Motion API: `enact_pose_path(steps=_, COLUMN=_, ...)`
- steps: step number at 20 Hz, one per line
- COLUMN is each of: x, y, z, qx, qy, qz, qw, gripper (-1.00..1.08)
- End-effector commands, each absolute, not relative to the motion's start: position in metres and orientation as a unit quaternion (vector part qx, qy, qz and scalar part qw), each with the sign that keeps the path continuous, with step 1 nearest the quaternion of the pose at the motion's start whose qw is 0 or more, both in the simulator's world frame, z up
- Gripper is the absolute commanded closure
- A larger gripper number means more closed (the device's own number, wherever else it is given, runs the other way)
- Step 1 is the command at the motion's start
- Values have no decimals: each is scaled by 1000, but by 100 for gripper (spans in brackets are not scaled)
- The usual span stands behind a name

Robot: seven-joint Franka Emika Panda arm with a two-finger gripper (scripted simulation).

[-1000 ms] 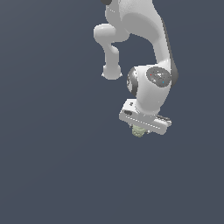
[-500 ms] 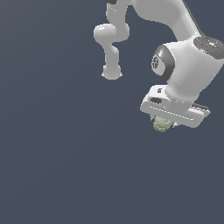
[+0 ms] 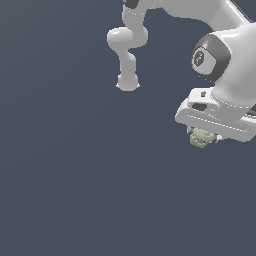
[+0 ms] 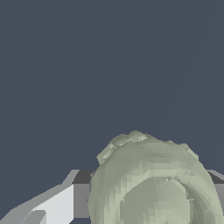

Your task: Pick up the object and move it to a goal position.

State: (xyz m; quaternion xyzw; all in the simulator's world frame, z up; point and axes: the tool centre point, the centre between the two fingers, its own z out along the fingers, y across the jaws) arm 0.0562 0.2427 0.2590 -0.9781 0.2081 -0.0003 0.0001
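The object (image 3: 201, 138) is a small pale greenish-beige lumpy item with a ridged outline. In the exterior view it hangs just under the white gripper (image 3: 204, 136), at the exterior view's right, above the dark grey floor. The gripper is shut on it and its fingers are mostly hidden behind the hand and the object. In the wrist view the object (image 4: 153, 183) fills the near field, with a grey and white finger (image 4: 59, 203) beside it.
The white arm (image 3: 220, 55) reaches in from the top right of the exterior view. Its base (image 3: 127, 82) stands further back near the top middle. The floor (image 3: 75, 175) is plain dark grey.
The gripper has moved toward the exterior view's right with the object in it, and now looks larger in the picture.
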Motion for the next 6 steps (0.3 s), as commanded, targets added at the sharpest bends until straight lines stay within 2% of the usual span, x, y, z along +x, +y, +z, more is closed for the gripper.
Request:
enact_pose_path(steps=1, x=58, y=247, z=263, qx=-978, qy=208, qz=0, qw=0, gripper=108)
enact_pose_path(steps=6, x=59, y=249, z=265, qx=-978, qy=208, qz=0, qw=0, gripper=108)
